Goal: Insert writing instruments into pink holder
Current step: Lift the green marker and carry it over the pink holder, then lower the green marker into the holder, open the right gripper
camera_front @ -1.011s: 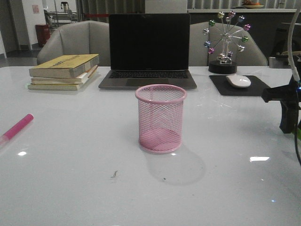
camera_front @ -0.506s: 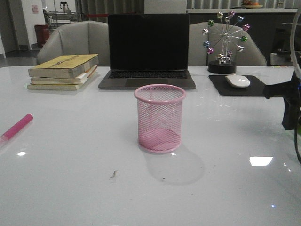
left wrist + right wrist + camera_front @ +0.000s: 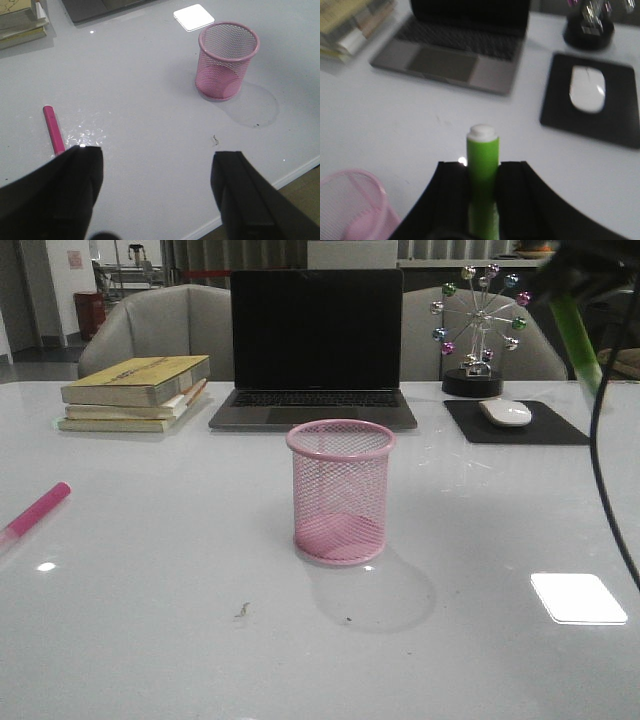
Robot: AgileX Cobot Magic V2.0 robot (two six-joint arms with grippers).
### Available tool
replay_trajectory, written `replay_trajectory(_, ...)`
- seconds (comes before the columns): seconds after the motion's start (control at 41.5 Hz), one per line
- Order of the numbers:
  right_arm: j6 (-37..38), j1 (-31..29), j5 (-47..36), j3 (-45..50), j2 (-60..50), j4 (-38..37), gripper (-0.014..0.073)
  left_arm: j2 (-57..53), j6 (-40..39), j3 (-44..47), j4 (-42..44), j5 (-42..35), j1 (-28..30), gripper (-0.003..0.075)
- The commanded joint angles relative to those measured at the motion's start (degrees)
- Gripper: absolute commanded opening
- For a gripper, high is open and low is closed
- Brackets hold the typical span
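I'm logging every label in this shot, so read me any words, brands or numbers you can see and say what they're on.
No text can be read in these pictures.
Top book: cover marks too blurred.
Wall sign: too small.
Green marker, pink marker, laptop: no print visible.

My table (image 3: 150, 640) is glossy and pale grey. The pink holder (image 3: 341, 492) stands upright near its middle. The magenta marker (image 3: 34, 513) lies flat by the left edge. Along the far edge sit a stack of books (image 3: 135, 392) toward the left corner, an open laptop (image 3: 315, 350) centrally, and rightward a black mouse pad (image 3: 515, 423) carrying a white mouse (image 3: 506, 411), with a ball ornament (image 3: 478, 330) behind it.
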Motion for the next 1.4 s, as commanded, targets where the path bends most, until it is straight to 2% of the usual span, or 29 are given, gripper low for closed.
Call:
replay_trajectory(0.0,-0.6,4.63,-16.36,1.77,-4.68,0.32,0.0122,0.09,-0.07,-1.9,-0.58,-3.64,-0.5,0.0517)
replay_trajectory(0.144,-0.6,11.14,-31.04,5.61,-3.87,0.32,0.0122,0.09,-0.07,-1.9,-0.58,-3.64,-0.5,0.0517)
replay_trajectory(0.313,-0.6,16.35,-41.1,6.27,0.94,0.32,0.0122,0.09,-0.07,-1.9,-0.58,-3.64,-0.5,0.0517)
replay_trajectory(0.53,-0.6,17.39,-53.95,6.27,11.14,-1.26,0.0122,0.09,-0.07,-1.9,-0.58,-3.64,-0.5,0.0517)
replay_trajectory(0.722,-0.6,17.39,-60.58,6.27,19.68,-2.95,0.0122,0.09,-0.07,-1.9,-0.58,-3.64,-0.5,0.0517)
replay_trajectory(0.843,-0.6,17.39,-61.5,6.27,23.91,-2.95,0.0126,0.09,-0.07,-1.9,-0.58,-3.64,-0.5,0.0517)
replay_trajectory(0.915,-0.6,17.39,-61.43,6.27,25.54,-2.95,0.016,0.09,-0.07,-1.9,-0.58,-3.64,-0.5,0.0517)
replay_trajectory(1.132,-0.6,17.29,-58.16,6.27,26.01,-2.89,0.0453,0.09,-0.07,-1.9,-0.58,-3.64,-0.5,0.0517)
replay_trajectory(1.252,-0.6,17.28,-54.86,6.27,22.5,-2.89,0.0468,0.09,-0.07,-1.9,-0.58,-3.64,-0.5,0.0517)
replay_trajectory(1.3,-0.6,17.28,-51.83,6.27,19.9,-2.89,0.0468,0.09,-0.07,-1.9,-0.58,-3.64,-0.5,0.0517)
replay_trajectory(1.373,-0.6,17.17,-43.14,6.16,14.58,-2.89,0.0468,0.09,-0.07,-1.9,-0.58,-3.64,-0.5,0.0517)
